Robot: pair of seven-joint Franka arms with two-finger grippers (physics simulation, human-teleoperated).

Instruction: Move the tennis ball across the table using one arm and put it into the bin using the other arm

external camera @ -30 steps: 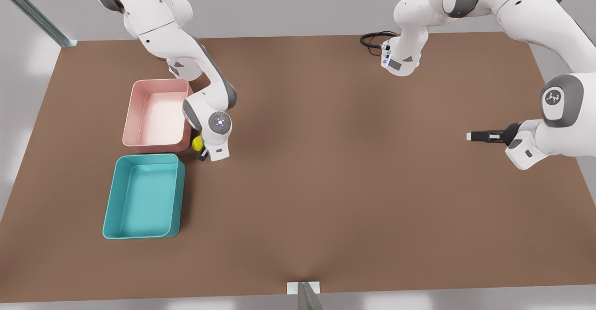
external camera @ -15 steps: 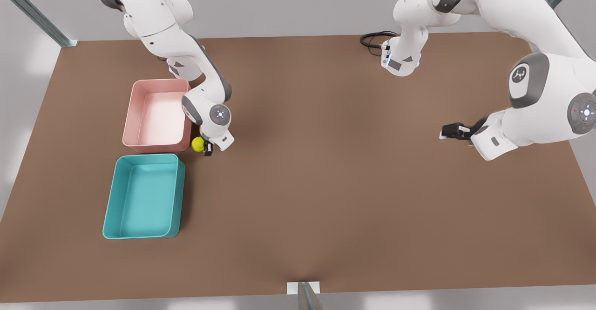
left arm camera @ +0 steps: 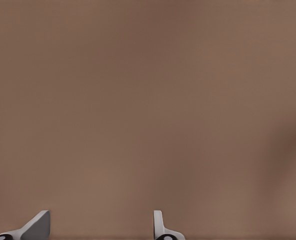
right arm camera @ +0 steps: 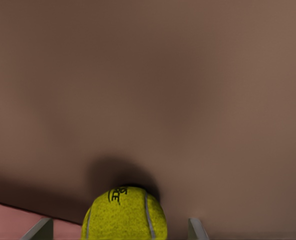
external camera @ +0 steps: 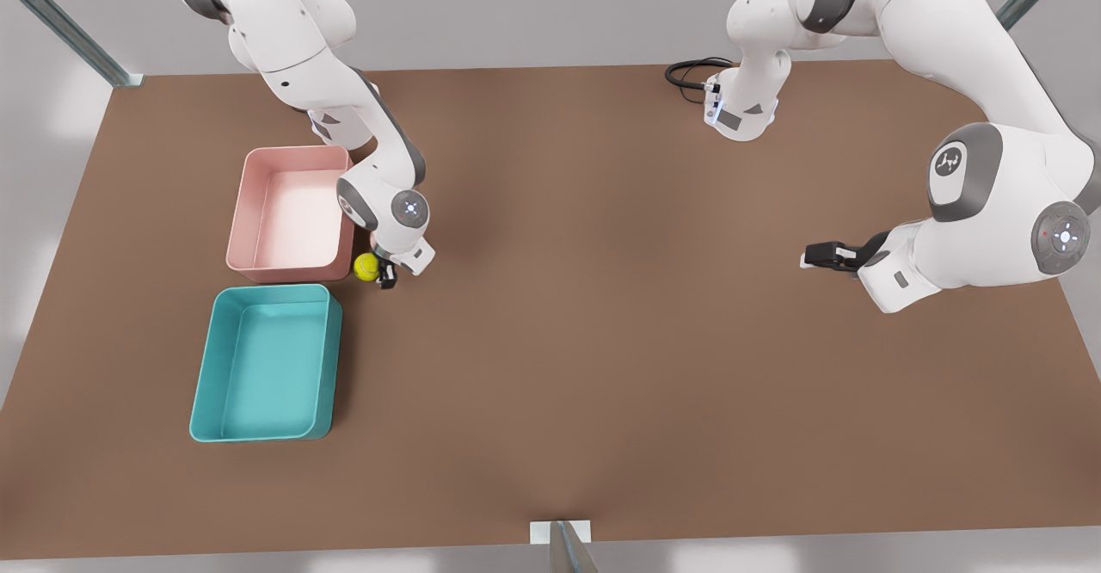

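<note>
The tennis ball (external camera: pixel 365 267) lies on the brown table just off the pink tub's near corner, a little above the teal bin (external camera: pixel 268 292) in the front view. My right gripper (external camera: pixel 384 278) is low at the ball. In the right wrist view the ball (right arm camera: pixel 124 215) sits between that gripper's (right arm camera: pixel 121 226) spread fingers, with a gap on each side. My left gripper (external camera: pixel 810 256) hovers open over bare table at the front view's right, pointing toward the left; its fingertips (left arm camera: pixel 38 222) stand apart with nothing between them.
The pink tub (external camera: pixel 297 151) stands right behind the teal bin, and its edge (right arm camera: pixel 8 220) shows beside the ball. A black cable (external camera: pixel 688 74) lies at the table's far edge. A small bracket (external camera: pixel 561 532) sits at the near edge.
My left gripper has swung toward the front view's left as its arm folded. My right gripper has settled lower at the ball. The ball has not moved.
</note>
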